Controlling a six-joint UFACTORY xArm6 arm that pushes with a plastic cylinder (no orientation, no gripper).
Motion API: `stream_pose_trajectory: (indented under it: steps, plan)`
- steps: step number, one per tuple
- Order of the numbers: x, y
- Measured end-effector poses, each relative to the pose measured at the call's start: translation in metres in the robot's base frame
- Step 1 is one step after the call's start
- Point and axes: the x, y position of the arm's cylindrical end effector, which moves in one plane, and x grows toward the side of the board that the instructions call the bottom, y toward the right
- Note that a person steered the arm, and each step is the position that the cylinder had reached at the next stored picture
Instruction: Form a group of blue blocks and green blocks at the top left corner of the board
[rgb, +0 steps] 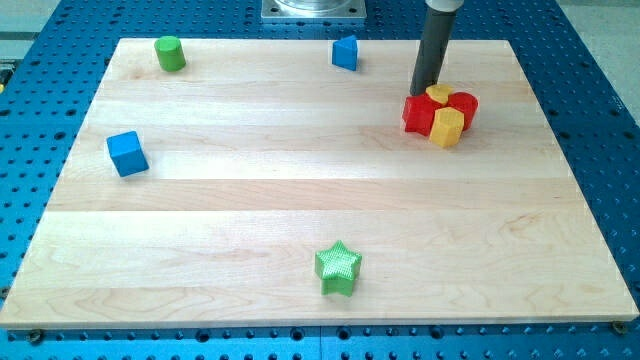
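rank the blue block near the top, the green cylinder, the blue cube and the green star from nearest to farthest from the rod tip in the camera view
Measured from my tip, at the view's right beside the red and yellow cluster:
1. Blue block, top centre.
2. Green star, bottom centre.
3. Green cylinder, top left.
4. Blue cube, left edge.

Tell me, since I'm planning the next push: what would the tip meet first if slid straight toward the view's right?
Probably my tip meets the red block or the yellow block; it already looks against them.
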Motion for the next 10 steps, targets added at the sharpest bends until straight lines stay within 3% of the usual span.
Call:
stream_pose_trajectory:
  steps: [2,5,6,7,8,9,10]
  plan:
    - [-0.035,-0.004]
    - [-0.044,0.002]
    - [-0.066,-0.005]
    - [-0.088,-0.062]
    - [-0.068,-0.199]
    - [-0.069,-0.248]
    - [-0.095,-0.202]
